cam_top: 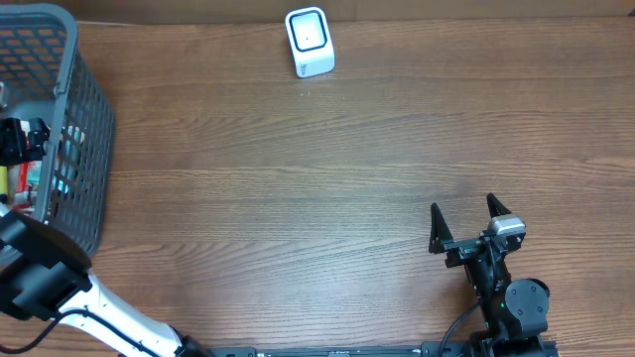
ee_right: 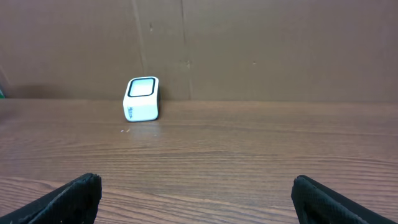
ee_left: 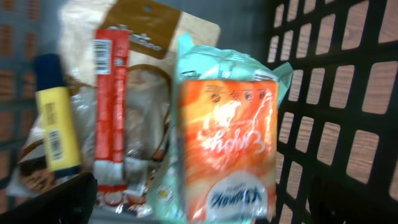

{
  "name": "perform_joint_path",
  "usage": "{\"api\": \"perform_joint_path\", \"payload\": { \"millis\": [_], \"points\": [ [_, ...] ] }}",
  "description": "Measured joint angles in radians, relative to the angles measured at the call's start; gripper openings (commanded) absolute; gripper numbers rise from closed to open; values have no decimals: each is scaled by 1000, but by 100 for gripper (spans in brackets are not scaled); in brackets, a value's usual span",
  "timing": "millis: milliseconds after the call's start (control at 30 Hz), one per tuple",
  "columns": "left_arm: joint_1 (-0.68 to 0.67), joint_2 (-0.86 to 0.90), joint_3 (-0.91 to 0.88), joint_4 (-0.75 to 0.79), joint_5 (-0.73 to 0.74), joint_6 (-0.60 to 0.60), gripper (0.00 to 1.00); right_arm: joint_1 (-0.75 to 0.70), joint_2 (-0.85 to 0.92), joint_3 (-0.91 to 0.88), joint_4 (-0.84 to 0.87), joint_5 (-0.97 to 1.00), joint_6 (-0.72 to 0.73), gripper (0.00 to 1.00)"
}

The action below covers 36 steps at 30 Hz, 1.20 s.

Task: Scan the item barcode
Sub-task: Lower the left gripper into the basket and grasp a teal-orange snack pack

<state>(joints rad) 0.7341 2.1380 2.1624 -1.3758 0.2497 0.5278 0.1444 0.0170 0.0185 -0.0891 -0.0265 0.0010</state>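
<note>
Several packaged items lie in the grey basket (cam_top: 74, 109) at the far left. In the left wrist view I see an orange packet (ee_left: 227, 149) on a mint-green pack, a red stick packet (ee_left: 111, 106), a yellow tube (ee_left: 56, 118) with a barcode, and a brown bag (ee_left: 149, 37). My left gripper (ee_left: 199, 208) is inside the basket, open, its fingers (ee_left: 56, 199) standing wide above the packets without touching them. The white barcode scanner (cam_top: 310, 42) stands at the table's far edge. My right gripper (cam_top: 466, 223) is open and empty over the table, facing the scanner (ee_right: 142, 98).
The basket's dark mesh wall (ee_left: 336, 93) is close on the right of my left gripper. My left arm (cam_top: 40, 283) reaches over the basket's near side. A brown cardboard wall (ee_right: 249, 43) backs the wooden table (cam_top: 298, 198) behind the scanner.
</note>
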Motion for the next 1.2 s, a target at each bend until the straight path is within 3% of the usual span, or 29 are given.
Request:
{"api": "perform_joint_path", "payload": {
  "millis": [400,900,1000,1100,1200],
  "points": [
    [-49,32,-20,15,-7,30,100,0,0,0,0,0,-1,100],
    [-49,40,-245,192,-87,26,100,0,0,0,0,0,0,100],
    [-50,40,-265,214,-91,23,89,0,0,0,0,0,0,100],
    [-49,40,-279,226,-95,17,62,0,0,0,0,0,0,100],
    [-51,39,-279,233,-97,21,45,0,0,0,0,0,0,100]
  ]
}}
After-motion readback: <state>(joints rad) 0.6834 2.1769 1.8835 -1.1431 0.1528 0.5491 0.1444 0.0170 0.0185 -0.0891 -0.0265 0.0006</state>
